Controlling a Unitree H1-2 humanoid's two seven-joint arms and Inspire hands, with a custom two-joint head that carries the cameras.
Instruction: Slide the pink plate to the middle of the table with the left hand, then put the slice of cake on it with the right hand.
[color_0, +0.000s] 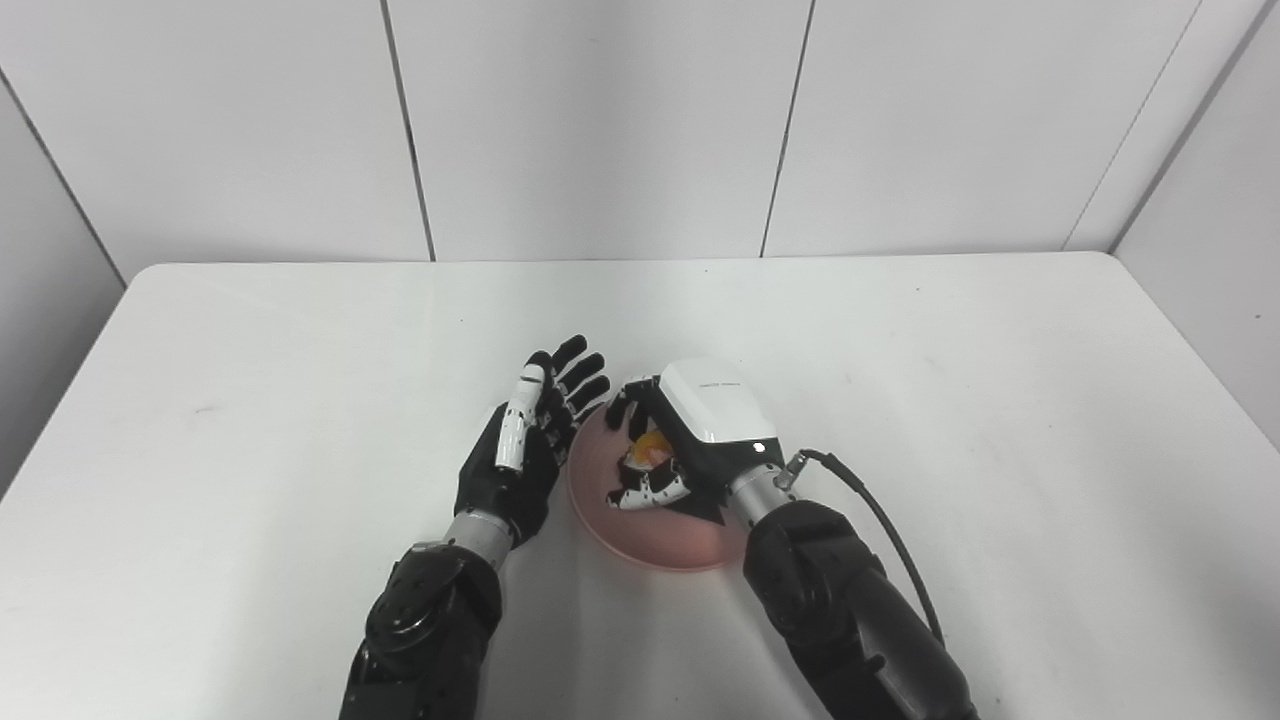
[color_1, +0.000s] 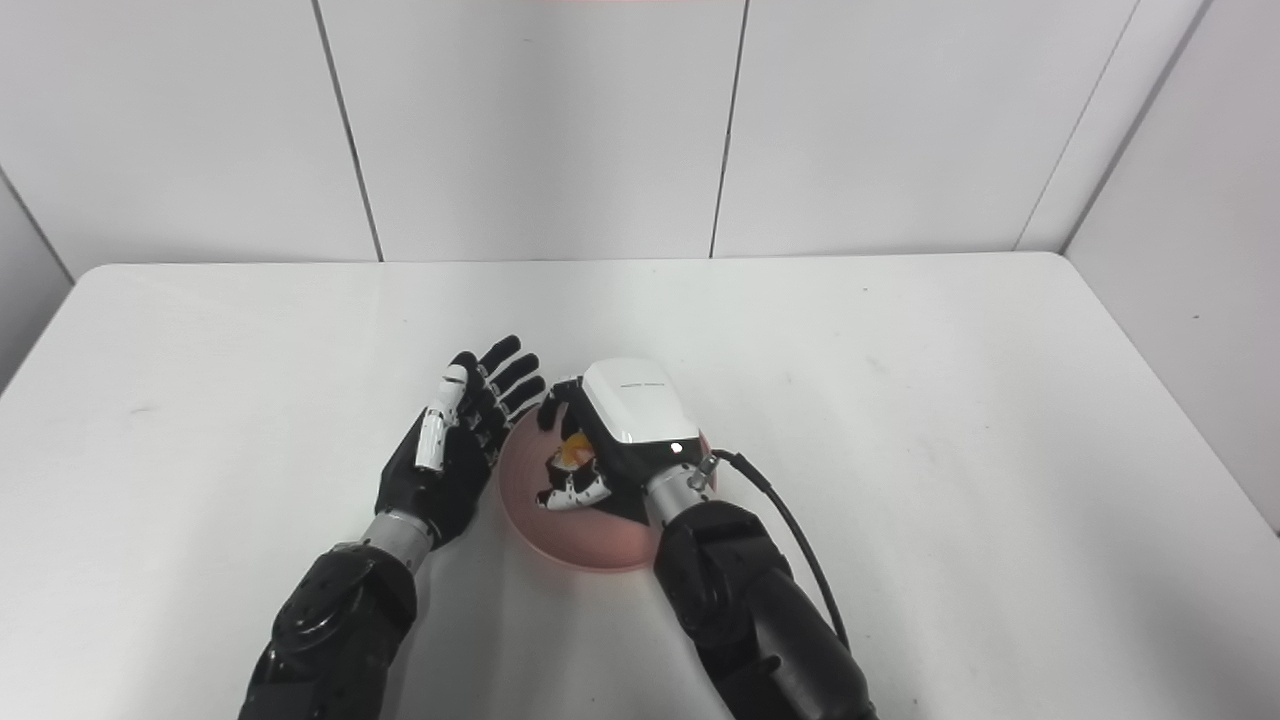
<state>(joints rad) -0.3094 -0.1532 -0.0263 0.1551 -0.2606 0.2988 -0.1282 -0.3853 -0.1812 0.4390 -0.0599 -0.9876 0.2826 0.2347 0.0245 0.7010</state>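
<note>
Our right robot hand (color_0: 690, 440) is curled round the slice of cake (color_0: 652, 446), low over the pink plate (color_0: 655, 535) — we're on the 2nd step, placing. Next we'd judge: settle it, loosen the fingers, lift straight up. Left robot hand (color_0: 530, 430) sits spread and empty, just beside the plate's left rim. Plate's near mid tabletop (color_0: 300, 380), w/ plenty of room on all sides, edges well apart.
</note>
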